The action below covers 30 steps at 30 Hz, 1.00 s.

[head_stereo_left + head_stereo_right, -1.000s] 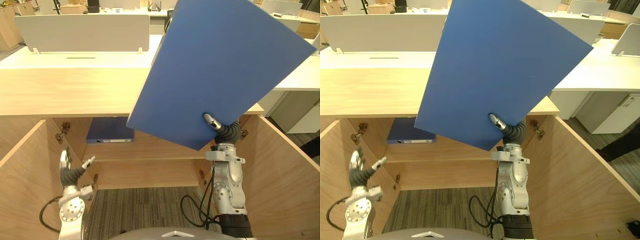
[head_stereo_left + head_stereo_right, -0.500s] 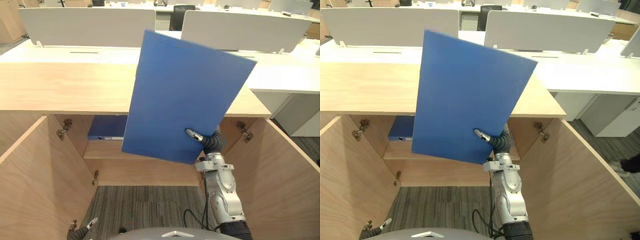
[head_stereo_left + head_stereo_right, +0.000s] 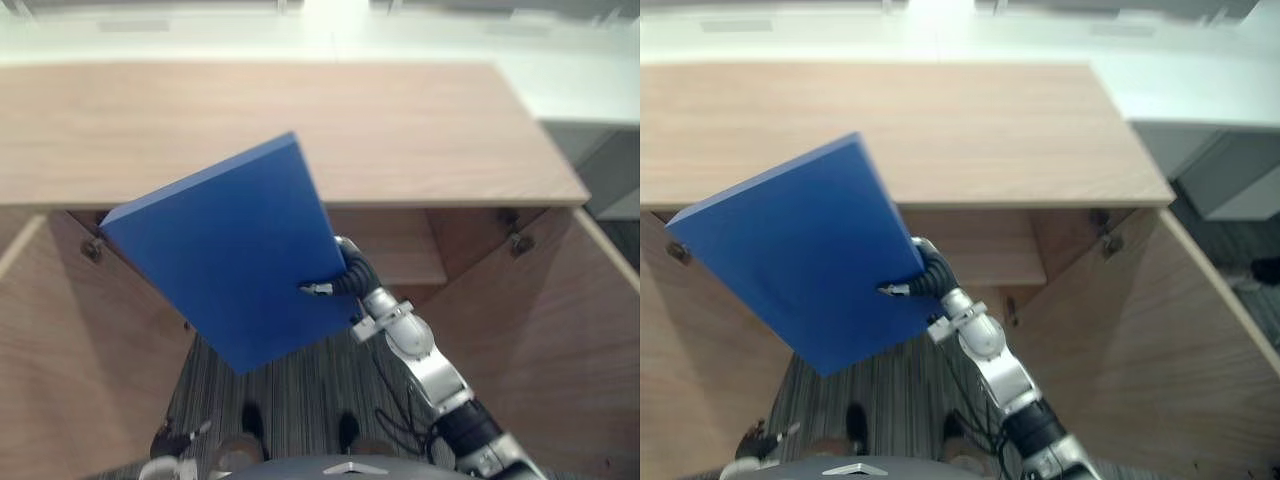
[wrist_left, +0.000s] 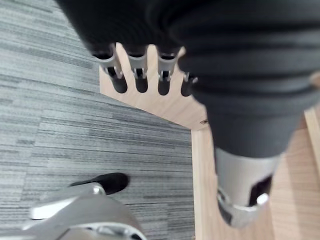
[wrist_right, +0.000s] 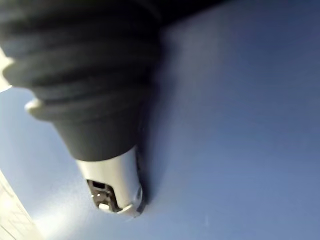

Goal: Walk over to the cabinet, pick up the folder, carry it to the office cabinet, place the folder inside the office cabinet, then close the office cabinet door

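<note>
At the far left, the left door (image 3: pixel 50 330) of the office cabinet (image 3: pixel 420 130) is swung wide, so the inside is left free for loading. Low beside it, the left robot hand (image 4: pixel 139 75) is hung over the grey carpet (image 3: pixel 300 380) with its fingers straight and apart and nothing held. It is judged to be kept down out of the way. Toward the middle, the blue folder (image 3: pixel 235 260) is carried in the air before the cabinet's opening. It is tilted, with one corner low over the carpet, and is not yet inside. Its right edge is clamped by the right robot hand (image 3: pixel 325 289), with the thumb pressed on the face and the rest of the hand passed behind. Such an edge grip is judged to leave the far end free to be slid in. No label or writing can be read on the folder. Further right the inner shelf (image 3: pixel 400 262) is seen, then the right door (image 3: pixel 585 340), also open.
</note>
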Motion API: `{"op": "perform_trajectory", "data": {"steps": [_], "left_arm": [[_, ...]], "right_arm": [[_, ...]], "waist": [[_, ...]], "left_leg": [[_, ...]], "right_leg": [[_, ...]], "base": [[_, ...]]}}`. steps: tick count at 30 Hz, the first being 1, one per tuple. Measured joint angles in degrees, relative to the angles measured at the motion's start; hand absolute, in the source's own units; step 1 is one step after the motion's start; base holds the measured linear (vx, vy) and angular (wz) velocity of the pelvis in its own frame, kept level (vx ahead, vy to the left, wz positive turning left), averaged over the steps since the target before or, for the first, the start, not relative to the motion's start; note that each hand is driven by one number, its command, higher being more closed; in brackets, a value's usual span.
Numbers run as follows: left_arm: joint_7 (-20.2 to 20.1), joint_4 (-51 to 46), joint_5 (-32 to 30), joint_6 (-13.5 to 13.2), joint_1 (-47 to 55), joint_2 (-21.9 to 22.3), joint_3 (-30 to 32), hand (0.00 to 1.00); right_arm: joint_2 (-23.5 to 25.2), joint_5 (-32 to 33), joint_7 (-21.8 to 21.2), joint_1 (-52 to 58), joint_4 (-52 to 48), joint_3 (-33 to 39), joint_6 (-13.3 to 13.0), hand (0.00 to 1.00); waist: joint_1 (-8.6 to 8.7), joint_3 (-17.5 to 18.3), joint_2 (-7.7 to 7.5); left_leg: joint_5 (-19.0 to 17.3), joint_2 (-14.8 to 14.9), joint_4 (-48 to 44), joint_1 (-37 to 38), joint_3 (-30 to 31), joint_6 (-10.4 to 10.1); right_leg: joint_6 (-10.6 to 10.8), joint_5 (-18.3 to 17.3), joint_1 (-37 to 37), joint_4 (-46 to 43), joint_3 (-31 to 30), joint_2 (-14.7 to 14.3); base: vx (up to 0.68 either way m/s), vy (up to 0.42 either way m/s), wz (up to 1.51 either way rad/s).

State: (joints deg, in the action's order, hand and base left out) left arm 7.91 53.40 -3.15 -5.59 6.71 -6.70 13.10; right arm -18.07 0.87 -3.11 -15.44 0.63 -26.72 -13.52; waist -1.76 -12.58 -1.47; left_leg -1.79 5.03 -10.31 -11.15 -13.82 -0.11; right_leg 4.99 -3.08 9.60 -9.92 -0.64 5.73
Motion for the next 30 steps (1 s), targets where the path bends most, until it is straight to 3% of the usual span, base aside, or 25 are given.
{"op": "perform_trajectory", "data": {"steps": [3, 10, 14, 18, 23, 30], "left_arm": [[0.1, -0.9, -0.5, -0.3, -2.9, -0.6, -2.8, 0.0], [0.2, -5.9, -1.0, -1.1, -6.2, -2.6, -6.3, 0.0], [0.5, -10.8, -1.0, -1.7, -7.3, -2.5, -7.5, 0.0], [0.4, -15.8, -1.2, -1.9, -8.4, -2.2, -8.1, 0.0], [0.1, -21.8, -1.1, -2.2, -10.0, -1.9, -7.6, 0.0], [0.2, -26.0, -0.4, -2.4, -11.4, -1.5, -6.6, 0.0]], "right_arm": [[-2.8, -3.8, 0.0, -3.8, 2.8, -3.2, 0.3, 1.0], [-5.6, -9.4, 1.3, -7.1, 4.9, -4.8, 1.0, 1.0], [-5.8, -9.1, 2.5, -7.3, 4.1, -3.7, 1.2, 1.0], [-4.7, -3.0, 3.2, -6.3, -0.7, 2.5, 1.4, 1.0], [-1.7, 11.9, 8.5, -10.3, -2.2, 16.2, 0.8, 1.0], [-0.7, 26.4, 12.5, -17.3, 1.0, 25.1, -0.4, 1.0]], "waist": [[-0.07, -4.6, 1.22], [-0.13, -11.4, 1.4], [-0.2, -12.0, 1.81], [-0.83, -12.9, 2.33], [-2.32, -15.3, 3.0], [-3.23, -16.0, 3.01]], "left_leg": [[-2.7, 0.9, -7.7, -6.4, 1.5, 0.3], [-6.5, 2.6, -21.1, -21.7, 3.3, 0.1], [-8.2, 4.0, -27.0, -29.6, 4.3, -0.2], [-9.6, 5.1, -32.5, -36.4, 5.2, -0.1], [-10.3, 5.6, -38.4, -46.0, 7.0, 0.1], [-10.3, 5.8, -40.7, -51.3, 7.7, 0.1]], "right_leg": [[0.2, -2.8, 5.7, -6.8, 0.2, -0.1], [-0.1, -8.2, 22.0, -22.9, 0.1, 0.0], [-0.4, -9.9, 29.6, -29.0, 0.3, -0.2], [-0.7, -11.9, 36.2, -34.9, 0.9, -0.2], [-1.0, -13.8, 45.2, -41.7, 1.6, -0.1], [-1.1, -14.4, 50.6, -44.6, 1.8, 0.0]], "base": [[-0.11, -0.003, 0.08], [-0.13, -0.006, 0.05], [-0.1, -0.02, 0.02], [-0.07, -0.023, 0.04], [-0.04, -0.037, 0.07], [0.01, -0.029, 0.02]]}}
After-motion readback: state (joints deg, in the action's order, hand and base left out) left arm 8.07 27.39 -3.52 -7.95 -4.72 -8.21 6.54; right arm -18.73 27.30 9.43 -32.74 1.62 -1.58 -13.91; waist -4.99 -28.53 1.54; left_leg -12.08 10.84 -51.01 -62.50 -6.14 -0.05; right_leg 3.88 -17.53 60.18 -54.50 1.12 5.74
